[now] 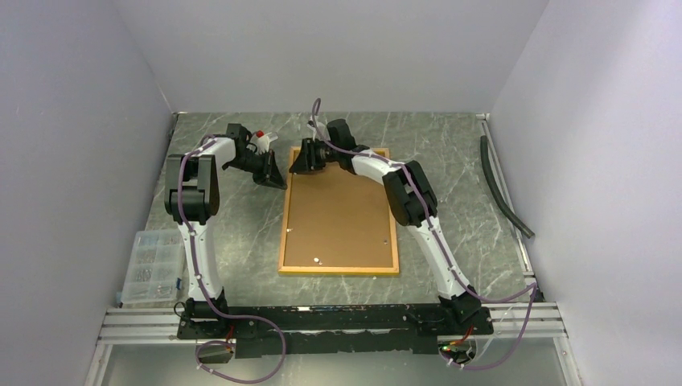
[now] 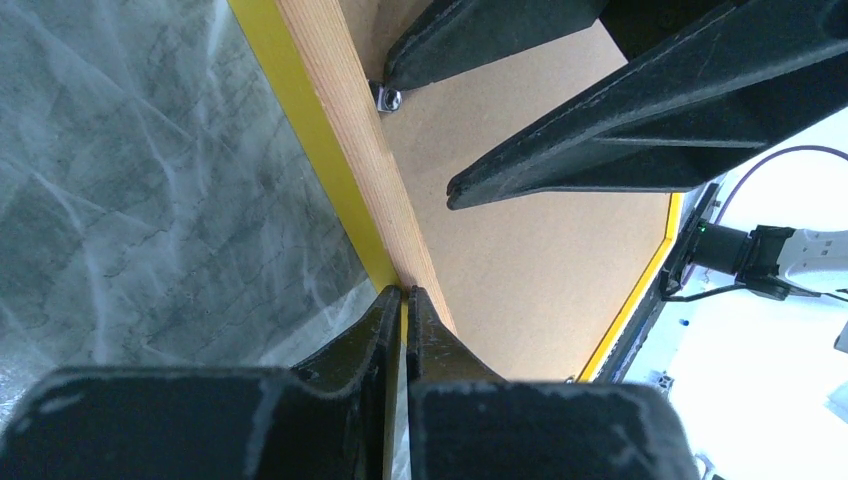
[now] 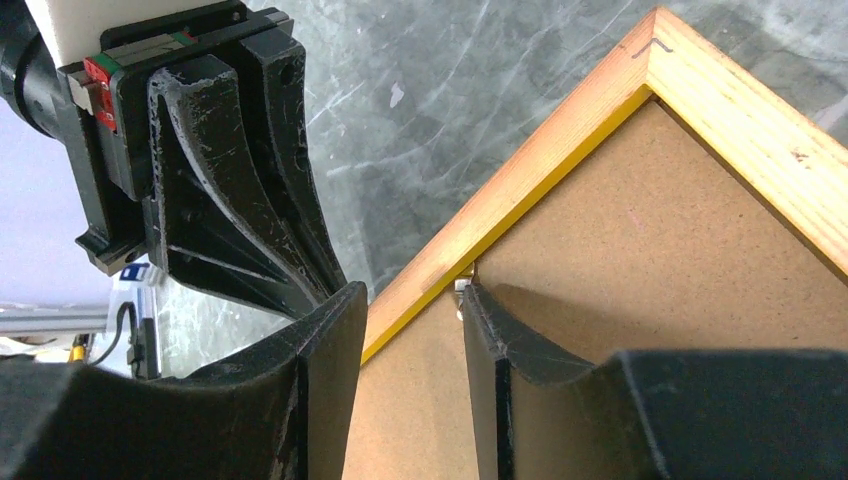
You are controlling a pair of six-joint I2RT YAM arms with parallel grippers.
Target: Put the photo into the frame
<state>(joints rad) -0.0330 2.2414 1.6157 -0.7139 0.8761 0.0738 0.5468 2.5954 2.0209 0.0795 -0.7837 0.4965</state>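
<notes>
The frame (image 1: 338,270) lies back up on the table, a brown backing board (image 1: 338,217) filling it. The photo is hidden. My left gripper (image 1: 281,182) is shut, its tips (image 2: 405,292) touching the outer yellow edge of the frame's left rail (image 2: 340,130) near the far corner. My right gripper (image 1: 295,166) is open at that same corner. In the right wrist view its jaws (image 3: 410,292) straddle the rail (image 3: 540,150). One finger is outside the rail; the other rests on a small metal tab (image 3: 463,288) at the board's edge. Nothing is held.
A clear plastic parts box (image 1: 153,265) sits at the near left. A grey hose (image 1: 503,185) lies along the right wall. An aluminium rail (image 1: 322,323) carries both arm bases at the near edge. Walls close in the table on three sides.
</notes>
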